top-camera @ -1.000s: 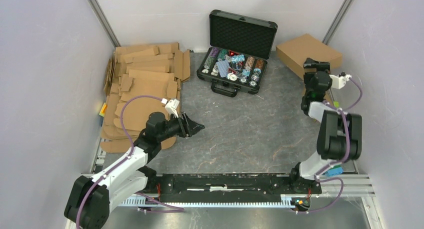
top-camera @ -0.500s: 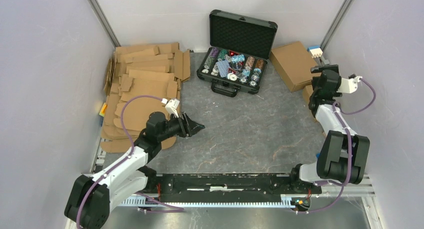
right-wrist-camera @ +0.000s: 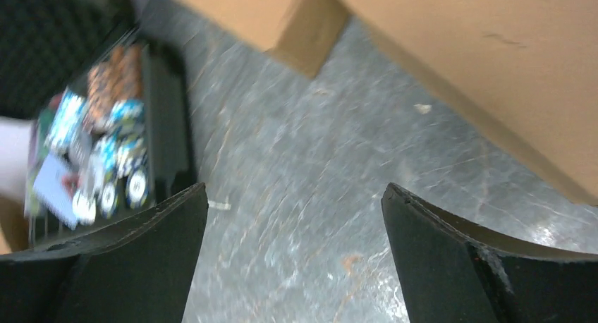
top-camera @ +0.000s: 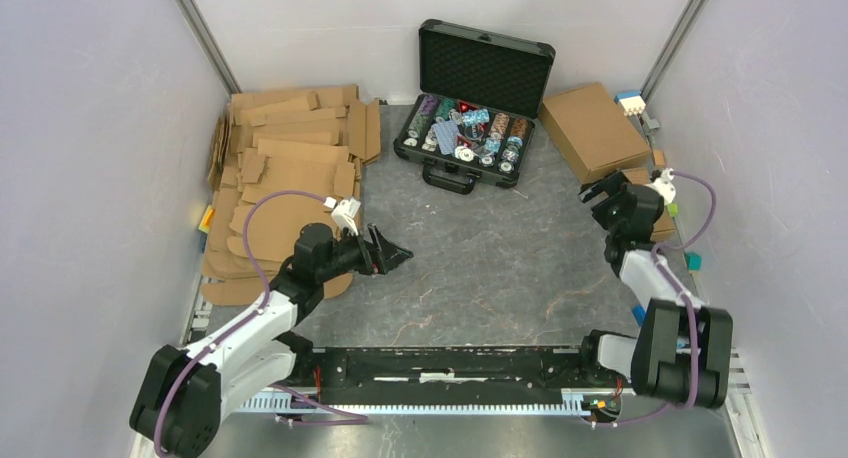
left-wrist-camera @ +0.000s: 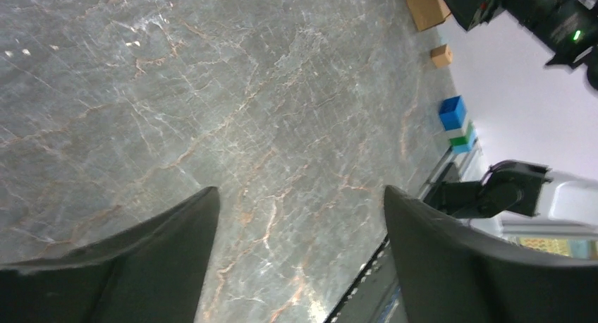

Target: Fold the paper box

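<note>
Box: paper box (top-camera: 592, 130), folded shut, lies on the table (top-camera: 480, 258) at far right, just right of the case.
Axis: long side runs far to near, with the near end swung slightly right.
Case: black case (top-camera: 487, 70) is open with its lid upright, its tray full of poker chips (top-camera: 465, 128).
Right gripper (top-camera: 592, 191): jaws wide, empty, by the box's near end.
Left gripper (top-camera: 398, 252): jaws apart, empty, beside the flat cardboard stack (top-camera: 290, 158) at left.
Change: over the last second the box shifted left and nearer, and the right arm drew back.
</note>
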Tool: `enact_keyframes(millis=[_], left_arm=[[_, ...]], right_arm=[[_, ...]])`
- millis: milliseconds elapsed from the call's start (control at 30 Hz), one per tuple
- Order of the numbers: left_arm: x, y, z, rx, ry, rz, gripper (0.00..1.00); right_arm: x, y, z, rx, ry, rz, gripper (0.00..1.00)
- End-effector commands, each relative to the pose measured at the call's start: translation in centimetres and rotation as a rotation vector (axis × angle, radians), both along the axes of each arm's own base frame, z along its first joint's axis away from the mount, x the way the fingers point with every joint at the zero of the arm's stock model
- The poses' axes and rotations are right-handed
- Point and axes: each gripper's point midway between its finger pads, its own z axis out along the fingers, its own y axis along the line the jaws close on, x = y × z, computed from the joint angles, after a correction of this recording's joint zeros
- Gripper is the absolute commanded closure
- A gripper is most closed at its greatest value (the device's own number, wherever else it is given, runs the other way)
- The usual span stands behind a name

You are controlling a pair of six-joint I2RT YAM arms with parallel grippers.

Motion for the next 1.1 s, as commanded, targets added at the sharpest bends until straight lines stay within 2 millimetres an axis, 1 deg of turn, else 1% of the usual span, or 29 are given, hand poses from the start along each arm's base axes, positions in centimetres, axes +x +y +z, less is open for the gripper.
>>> enact_keyframes(millis=[0, 100, 133, 167, 200, 233, 267, 300, 367, 433, 467, 533, 567, 600, 633, 667, 700, 733, 767, 800, 867, 900, 933, 1000, 1067], left_arm=[[0.3, 0.0, 0.6, 0.022, -0.065, -0.015, 0.0], [0.4, 0.6, 1.0, 0.037, -0.098, 0.014, 0.0], [0.5, 0.8, 1.1, 0.042, -0.112, 0.026, 0.0], [0.5, 1.0, 1.2, 0.044, -0.124, 0.036, 0.0], [0.6, 1.2, 1.3, 0.048, -0.135, 0.047, 0.0], [0.7, 1.4, 1.4, 0.054, -0.141, 0.06, 0.0], [0.9, 1.7, 1.5, 0.061, -0.149, 0.075, 0.0], [1.1, 1.9, 1.5, 0.069, -0.156, 0.09, 0.0], [1.8, 2.6, 2.0, 0.087, -0.175, 0.139, 0.0], [2.8, 3.7, 2.8, 0.113, -0.203, 0.215, 0.0], [3.4, 4.4, 3.3, 0.124, -0.218, 0.269, 0.0], [4.5, 6.1, 4.3, 0.139, -0.259, 0.379, 0.0], [5.1, 7.2, 4.7, 0.157, -0.283, 0.447, 0.0], [5.6, 8.2, 5.0, 0.176, -0.308, 0.503, 0.0], [6.1, 9.5, 5.3, 0.192, -0.333, 0.58, 0.0], [6.4, 10.6, 5.2, 0.211, -0.355, 0.634, 0.0], [6.8, 11.5, 5.5, 0.228, -0.388, 0.686, 0.0], [7.1, 12.2, 5.6, 0.257, -0.421, 0.714, 0.0], [7.4, 12.8, 5.6, 0.296, -0.437, 0.732, 0.0], [7.6, 13.4, 5.5, 0.345, -0.448, 0.749, 0.0], [8.0, 13.8, 5.3, 0.396, -0.441, 0.762, 0.0], [8.1, 13.8, 5.3, 0.407, -0.441, 0.757, 0.0], [8.2, 13.9, 5.3, 0.413, -0.443, 0.76, 0.0], [8.3, 13.9, 5.5, 0.405, -0.46, 0.768, 0.0], [8.2, 14.2, 5.8, 0.386, -0.455, 0.795, 0.0]], right_arm=[[0.0, 2.9, 4.8, -0.257, -0.234, 0.274, 0.02], [-1.8, 2.6, 3.8, -0.427, -0.236, 0.265, 0.02], [-2.6, 2.2, 3.5, -0.498, -0.252, 0.24, 0.02], [-3.7, 1.4, 3.2, -0.558, -0.259, 0.179, 0.02], [-4.9, 1.3, 2.6, -0.6, -0.283, 0.158, 0.02], [-5.5, 1.7, 3.0, -0.658, -0.334, 0.176, 0.02], [-6.4, 2.3, 2.6, -0.708, -0.366, 0.209, 0.02], [-6.7, 2.9, 2.3, -0.756, -0.371, 0.252, 0.02], [-6.5, 4.2, 1.4, -0.822, -0.357, 0.353, 0.02], [-6.2, 4.7, 1.4, -0.853, -0.365, 0.397, 0.02], [-5.9, 4.7, 1.2, -0.867, -0.341, 0.409, 0.02], [-5.9, 3.9, 1.9, -0.889, -0.353, 0.355, 0.02], [-5.7, 3.5, 2.1, -0.895, -0.343, 0.333, 0.02], [-5.4, 3.2, 2.0, -0.904, -0.324, 0.33, 0.02], [-5.1, 3.3, 2.5, -0.915, -0.342, 0.33, 0.02], [-4.7, 3.5, 2.5, -0.913, -0.347, 0.339, 0.02], [-3.9, 4.0, 2.7, -0.902, -0.348, 0.372, 0.02], [-3.5, 4.6, 2.2, -0.899, -0.328, 0.422, 0.02], [-3.5, 4.7, 1.8, -0.902, -0.31, 0.444, 0.02], [-3.8, 4.2, 1.5, -0.898, -0.29, 0.418, 0.02], [-4.7, 3.7, 1.8, -0.895, -0.309, 0.37, 0.02], [-4.6, 3.8, 2.7, -0.896, -0.349, 0.355, 0.02], [-5.1, 4.2, 2.1, -0.87, -0.355, 0.368, 0.02], [-4.7, 4.8, 2.1, -0.804, -0.375, 0.376, 0.02], [-3.9, 4.7, 1.7, -0.698, -0.346, 0.346, 0.02]])
